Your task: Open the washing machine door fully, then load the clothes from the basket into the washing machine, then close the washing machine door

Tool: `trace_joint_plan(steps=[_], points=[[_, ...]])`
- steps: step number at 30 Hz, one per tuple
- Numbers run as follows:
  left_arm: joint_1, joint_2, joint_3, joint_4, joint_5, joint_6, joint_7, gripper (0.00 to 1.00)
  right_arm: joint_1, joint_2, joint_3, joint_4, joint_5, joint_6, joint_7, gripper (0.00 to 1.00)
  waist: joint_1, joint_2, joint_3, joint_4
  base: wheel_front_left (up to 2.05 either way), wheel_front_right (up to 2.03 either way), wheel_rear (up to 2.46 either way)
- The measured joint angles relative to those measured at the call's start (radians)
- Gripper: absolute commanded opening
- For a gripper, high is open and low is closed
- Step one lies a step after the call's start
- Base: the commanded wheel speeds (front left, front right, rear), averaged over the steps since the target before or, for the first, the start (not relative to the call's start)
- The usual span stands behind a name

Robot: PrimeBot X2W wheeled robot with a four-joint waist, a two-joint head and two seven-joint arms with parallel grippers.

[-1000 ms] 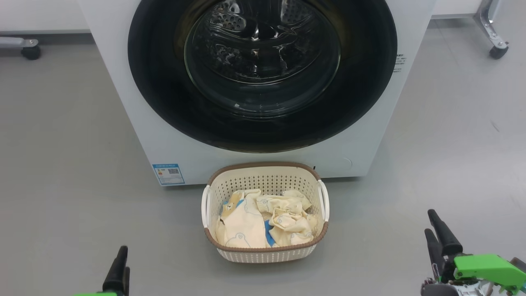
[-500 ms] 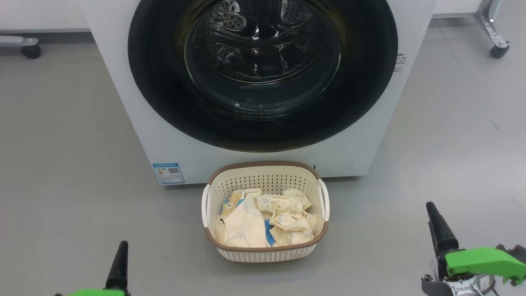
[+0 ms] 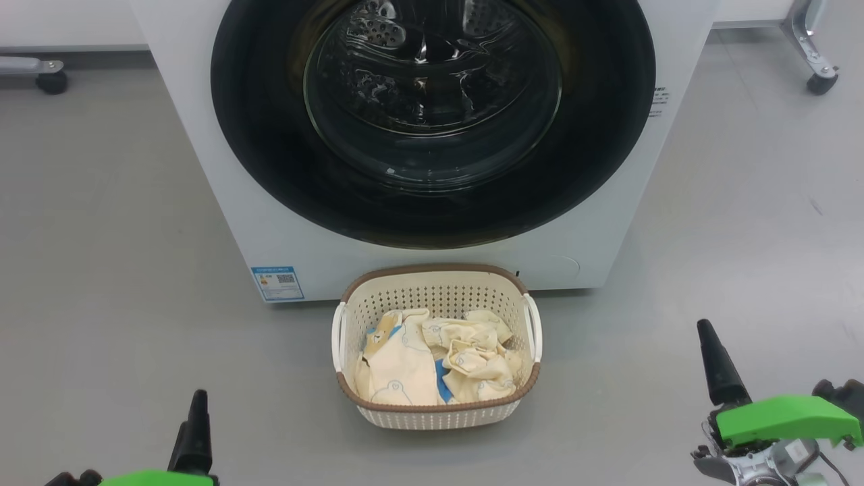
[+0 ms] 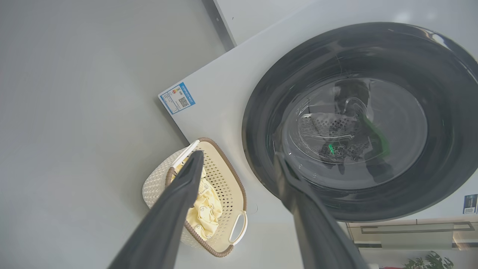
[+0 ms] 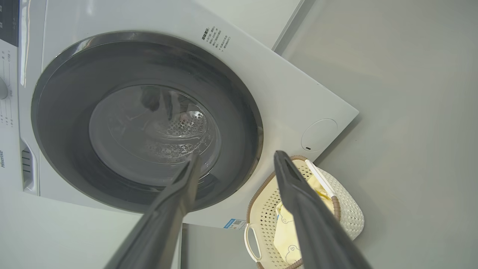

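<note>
The washing machine (image 3: 223, 223) is a big white box straight ahead, and the washing machine door (image 3: 270, 135), a glossy black ring around bulging glass, lies shut flat against it. The cream basket (image 3: 432, 270) stands on the floor right in front of it and holds the cream-yellow clothes (image 3: 405, 368) with blue patches. My left gripper (image 4: 239, 155) is open and empty, low at the left and well short of the basket. My right gripper (image 5: 236, 155) is open and empty too, low at the right; the head view shows one dark finger (image 3: 719, 371) of it.
A blue sticker (image 3: 277, 283) marks the machine's lower left corner. Castor legs of wheeled frames stand at the back left (image 3: 50, 81) and the back right (image 3: 820, 81). Grey floor spreads on both sides of the basket.
My right gripper has risen a little and turned, so its two fingers now line up as one in the head view. The left finger has edged upward slightly. Basket and door are unchanged.
</note>
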Motion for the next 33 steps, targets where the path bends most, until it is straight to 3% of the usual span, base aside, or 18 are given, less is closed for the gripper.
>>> trace_joint_plan(steps=[33], points=[[0.006, 0.034, -0.024, -0.061, 0.418, -0.001, -0.092, 1.0, -0.025, -0.044, 0.068, -0.044, -0.478, 0.0, -0.094, 1.0, 0.0, 0.0, 0.01, 0.005, 0.0, 0.0, 0.0]])
